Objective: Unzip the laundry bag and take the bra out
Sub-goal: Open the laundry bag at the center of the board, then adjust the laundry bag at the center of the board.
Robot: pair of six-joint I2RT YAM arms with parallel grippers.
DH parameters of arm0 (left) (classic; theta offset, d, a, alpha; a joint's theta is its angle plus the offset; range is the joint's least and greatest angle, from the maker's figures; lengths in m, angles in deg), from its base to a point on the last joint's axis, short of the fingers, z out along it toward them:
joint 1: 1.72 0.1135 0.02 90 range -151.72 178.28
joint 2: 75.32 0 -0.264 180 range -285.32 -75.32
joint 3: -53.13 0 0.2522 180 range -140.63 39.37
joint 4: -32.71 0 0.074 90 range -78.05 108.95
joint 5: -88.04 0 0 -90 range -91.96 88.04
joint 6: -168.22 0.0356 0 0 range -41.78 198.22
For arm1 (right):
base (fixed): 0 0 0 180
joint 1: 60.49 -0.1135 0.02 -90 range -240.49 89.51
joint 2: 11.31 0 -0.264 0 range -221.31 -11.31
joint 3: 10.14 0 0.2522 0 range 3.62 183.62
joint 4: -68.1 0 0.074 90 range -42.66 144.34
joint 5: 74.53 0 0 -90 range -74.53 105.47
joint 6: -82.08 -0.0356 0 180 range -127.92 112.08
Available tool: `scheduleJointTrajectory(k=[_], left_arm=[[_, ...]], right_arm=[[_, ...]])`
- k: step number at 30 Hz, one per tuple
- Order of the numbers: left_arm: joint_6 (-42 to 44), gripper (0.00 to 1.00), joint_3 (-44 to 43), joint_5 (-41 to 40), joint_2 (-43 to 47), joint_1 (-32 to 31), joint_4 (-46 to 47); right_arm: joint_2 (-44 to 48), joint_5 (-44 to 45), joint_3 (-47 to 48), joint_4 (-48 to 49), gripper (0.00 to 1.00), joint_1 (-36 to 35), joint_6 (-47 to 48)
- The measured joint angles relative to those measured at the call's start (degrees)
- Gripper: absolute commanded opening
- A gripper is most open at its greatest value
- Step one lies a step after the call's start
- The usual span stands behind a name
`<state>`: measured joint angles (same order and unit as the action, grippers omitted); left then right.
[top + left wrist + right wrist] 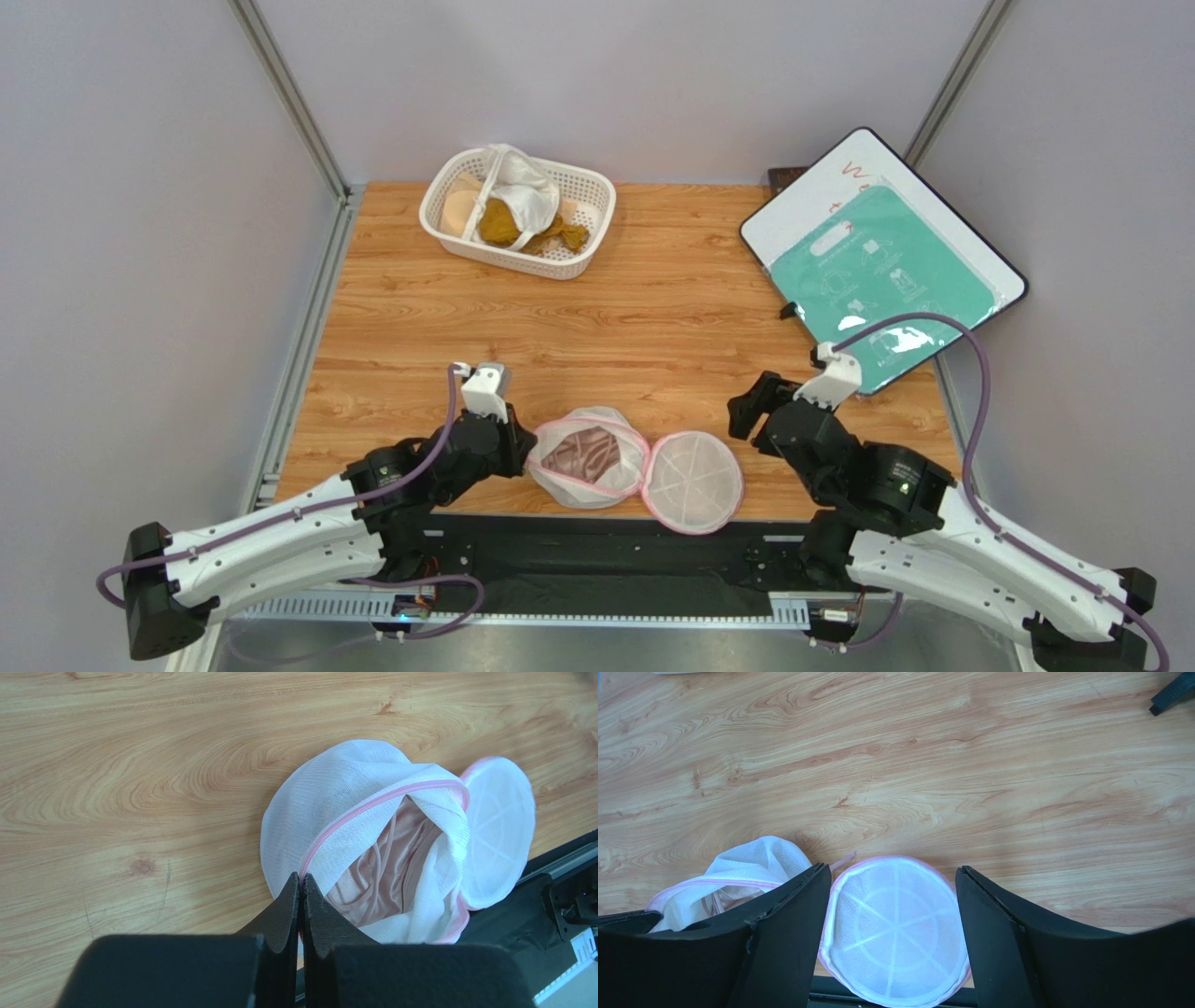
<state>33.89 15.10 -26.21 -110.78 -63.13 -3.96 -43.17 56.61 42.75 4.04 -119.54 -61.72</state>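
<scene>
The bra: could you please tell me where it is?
In the top view, the bra lies inside the unzipped laundry bag at the near edge of the table, right of the left gripper pinching its rim.

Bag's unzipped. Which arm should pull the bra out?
Right. The right gripper is open and free beside the bag; the left gripper is pinched shut on its rim, with the bra exposed inside.

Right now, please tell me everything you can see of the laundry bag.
The laundry bag is a round white mesh clamshell with pink zipper trim, lying unzipped at the near edge of the wooden table. One domed half sags open, showing the mauve bra inside; the ribbed other half lies flat to its right. The left gripper is shut on the trim. The open right gripper does not touch it.
</scene>
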Motion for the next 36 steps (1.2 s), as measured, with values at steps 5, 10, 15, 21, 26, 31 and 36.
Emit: scheduleJointTrajectory(k=[5, 10, 15, 21, 26, 31, 36], left_arm=[[0.3, 0.0, 0.0, 0.3, -0.2, 0.0, 0.0], [0.8, 0.0, 0.0, 0.8, -0.2, 0.0, 0.0], [1.7, 0.0, 0.0, 1.2, -0.2, 0.0, 0.0], [3.4, 0.12, -1.5, 1.3, -2.2, 0.0, -0.6], [5.7, 0.7, -3.2, 1.7, -3.0, 0.0, -2.5], [7.6, 0.72, -8.8, 1.2, -3.8, 0.0, -6.1], [10.3, 0.71, -17.1, 1.0, -7.9, -0.5, -7.3]], right_arm=[[-0.5, -0.9, 3.1, -0.8, 0.7, 0.0, 3.2], [-6.0, -8.8, 2.8, 6.3, 0.69, -0.3, 7.1], [-12.3, -17.2, -3.1, 16.8, 0.69, -3.1, 7.7], [-16.0, -23.1, -8.3, 25.0, 0.7, -5.6, 6.2], [-18.3, -24.9, -10.3, 29.2, 0.7, -6.1, 4.3], [-18.3, -25.6, -12.8, 32.3, 0.7, -6.2, 3.0], [-18.3, -26.1, -14.6, 33.5, 0.7, -6.2, 1.9]])
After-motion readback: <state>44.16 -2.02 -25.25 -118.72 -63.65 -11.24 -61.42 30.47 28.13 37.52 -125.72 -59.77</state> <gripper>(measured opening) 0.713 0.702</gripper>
